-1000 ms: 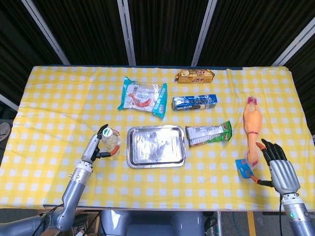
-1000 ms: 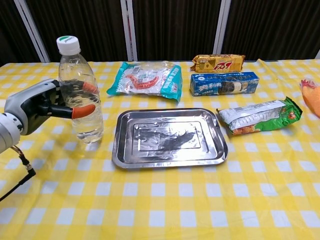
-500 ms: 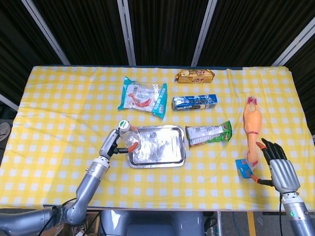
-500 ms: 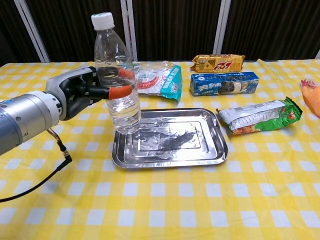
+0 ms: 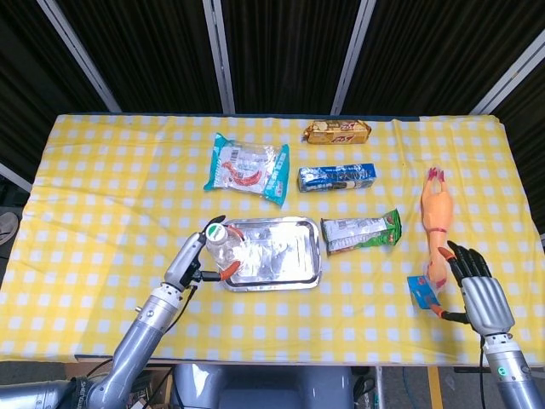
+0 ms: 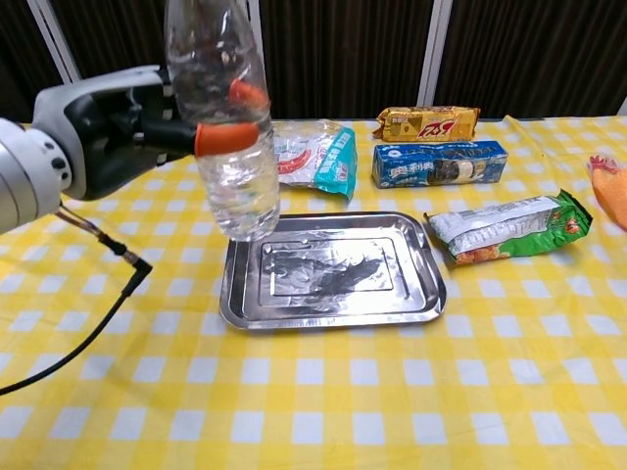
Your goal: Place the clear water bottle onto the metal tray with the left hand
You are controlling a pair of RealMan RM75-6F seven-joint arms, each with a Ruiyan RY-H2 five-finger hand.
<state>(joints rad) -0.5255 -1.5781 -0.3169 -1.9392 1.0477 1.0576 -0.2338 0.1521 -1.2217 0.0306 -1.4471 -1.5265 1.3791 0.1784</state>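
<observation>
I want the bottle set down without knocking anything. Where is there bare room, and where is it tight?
The metal tray is bare inside, so it offers room under the water bottle held by the left hand. The cloth along the near edge is open too. It is tighter behind and right of the tray: sausage pack, blue cookie box, green snack bag.

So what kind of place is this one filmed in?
Probably a lab test bench: a table under a yellow checked cloth, black curtains behind, and snack packs laid out around a metal tray.

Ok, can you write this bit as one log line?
left robot hand: holds water bottle | bottle: raised above metal tray left edge | right robot hand: idle
</observation>
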